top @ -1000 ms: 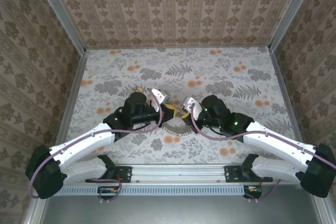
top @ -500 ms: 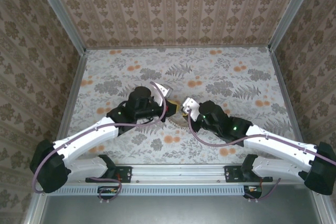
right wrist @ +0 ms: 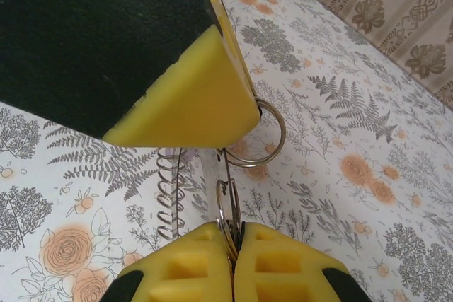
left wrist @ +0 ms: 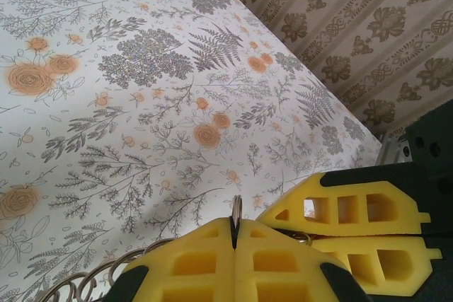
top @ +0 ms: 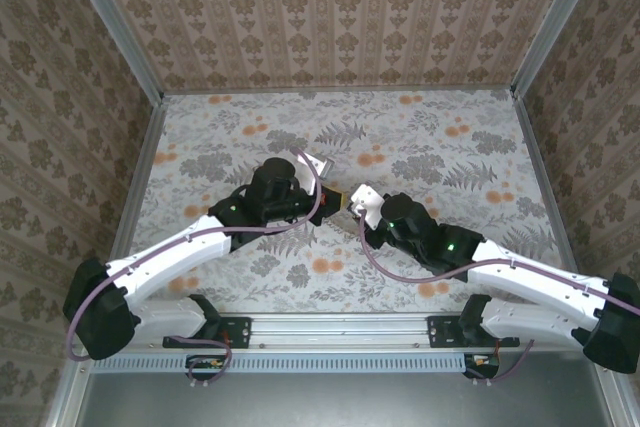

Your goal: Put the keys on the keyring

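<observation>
Both grippers meet tip to tip above the middle of the table. My left gripper (top: 328,207) (left wrist: 235,228) is shut, with the thin edge of a metal ring (left wrist: 236,206) pinched between its yellow fingers. My right gripper (top: 349,209) (right wrist: 232,235) is shut on a small split ring (right wrist: 228,206). A larger ring (right wrist: 267,136) sticks out under the left gripper's finger (right wrist: 187,97). The keyring's wire coil (right wrist: 170,196) (left wrist: 71,284) hangs beside them. A pale flat strip (right wrist: 211,167), perhaps one of the keys, hangs behind the small ring; its head is hidden.
The floral table top (top: 430,137) stretches to patterned walls on three sides, with metal rails (top: 135,187) along its left and right edges. The right gripper's yellow fingers (left wrist: 354,228) sit close beside the left one's.
Both grippers have moved away from the arm bases, staying shut. The coil arc that hung below them has been drawn up under the fingers.
</observation>
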